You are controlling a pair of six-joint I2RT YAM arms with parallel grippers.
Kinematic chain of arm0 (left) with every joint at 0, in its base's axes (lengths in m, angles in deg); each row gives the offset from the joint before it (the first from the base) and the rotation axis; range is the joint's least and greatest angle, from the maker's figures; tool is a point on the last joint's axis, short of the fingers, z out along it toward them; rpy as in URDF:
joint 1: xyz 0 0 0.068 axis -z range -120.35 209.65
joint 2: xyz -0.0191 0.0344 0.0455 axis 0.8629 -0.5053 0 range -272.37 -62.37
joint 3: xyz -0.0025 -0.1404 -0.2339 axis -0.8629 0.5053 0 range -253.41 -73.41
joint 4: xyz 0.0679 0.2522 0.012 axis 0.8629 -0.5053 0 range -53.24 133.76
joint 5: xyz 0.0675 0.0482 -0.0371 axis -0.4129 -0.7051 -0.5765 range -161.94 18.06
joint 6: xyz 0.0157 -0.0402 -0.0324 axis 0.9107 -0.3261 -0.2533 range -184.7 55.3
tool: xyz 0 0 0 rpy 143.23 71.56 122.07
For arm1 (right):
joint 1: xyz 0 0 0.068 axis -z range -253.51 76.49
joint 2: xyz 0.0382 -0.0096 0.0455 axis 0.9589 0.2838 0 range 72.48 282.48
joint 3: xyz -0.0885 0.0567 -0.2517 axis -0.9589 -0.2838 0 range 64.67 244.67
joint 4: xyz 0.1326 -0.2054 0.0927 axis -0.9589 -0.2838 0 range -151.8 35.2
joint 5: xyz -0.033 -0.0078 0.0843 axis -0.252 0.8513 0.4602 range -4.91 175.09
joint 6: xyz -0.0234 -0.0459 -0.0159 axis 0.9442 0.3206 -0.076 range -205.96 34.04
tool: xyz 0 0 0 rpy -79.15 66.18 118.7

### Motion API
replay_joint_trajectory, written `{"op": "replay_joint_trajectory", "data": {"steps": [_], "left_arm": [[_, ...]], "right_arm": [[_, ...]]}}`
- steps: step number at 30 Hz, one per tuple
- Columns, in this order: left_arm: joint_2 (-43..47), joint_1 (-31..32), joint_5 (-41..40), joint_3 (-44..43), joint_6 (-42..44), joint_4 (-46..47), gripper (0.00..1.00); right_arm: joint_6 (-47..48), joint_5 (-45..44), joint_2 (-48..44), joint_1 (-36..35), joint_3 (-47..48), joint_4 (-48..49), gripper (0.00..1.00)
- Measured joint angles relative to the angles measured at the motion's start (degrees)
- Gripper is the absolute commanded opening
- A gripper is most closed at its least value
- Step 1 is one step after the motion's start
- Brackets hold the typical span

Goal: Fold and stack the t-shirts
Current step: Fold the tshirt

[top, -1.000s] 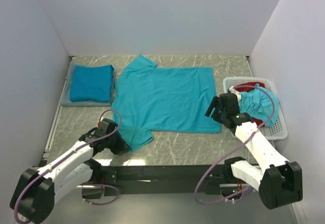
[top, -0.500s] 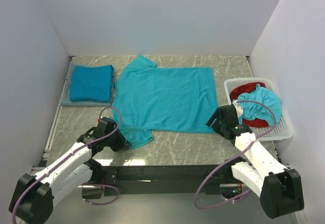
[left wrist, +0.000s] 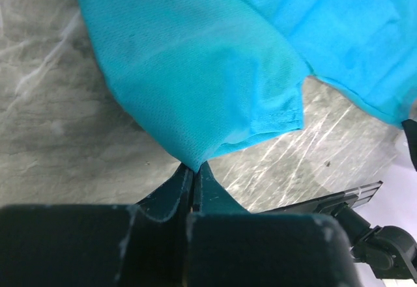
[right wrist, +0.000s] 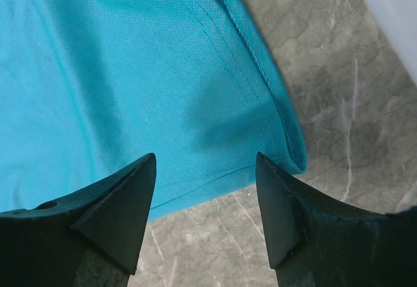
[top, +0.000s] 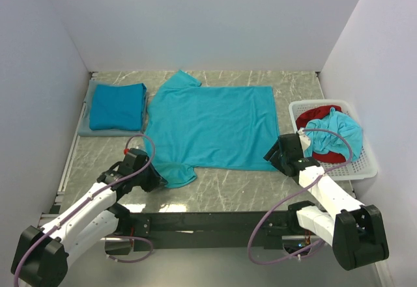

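Since a second ago your right arm has swung down to the lower right corner of the spread t-shirt [top: 208, 127], which lies flat mid-frame, and away from the basket [top: 361, 168]. The folded t-shirt [top: 117, 105] sits upper left. The right gripper [right wrist: 205, 163] is wide open over that hem corner, nothing caught. The left gripper [left wrist: 195, 168] is clamped on just the sleeve's tip. My worry: that thin bite slips when you lift, or the right closes short and drags the cloth crooked.

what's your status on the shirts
Left gripper shut on sleeve of spread t-shirt. Right gripper open over its near hem corner. Folded t-shirt far left. Nothing in the way.
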Motion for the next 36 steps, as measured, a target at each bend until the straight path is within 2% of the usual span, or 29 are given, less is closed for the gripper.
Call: {"op": "replay_joint_trajectory", "data": {"steps": [16,27,33,36], "left_arm": [[0.6,0.0,-0.1,-0.6,0.2,-0.1,0.01],[2.7,0.0,-0.7,-0.6,0.2,-0.9,0.00],[3.0,0.0,-1.2,-0.5,0.2,-1.1,0.00],[3.2,0.0,-1.4,-0.6,0.2,-1.2,0.00]], "right_arm": [[-0.3,-1.2,-4.5,-2.6,0.1,-7.7,0.69],[-5.0,-5.4,2.4,-7.2,-0.3,-4.7,0.65],[-6.5,-7.9,5.1,-7.8,-0.2,-0.8,0.59],[-7.0,-8.5,5.9,-7.8,0.1,-0.3,0.48]]}}
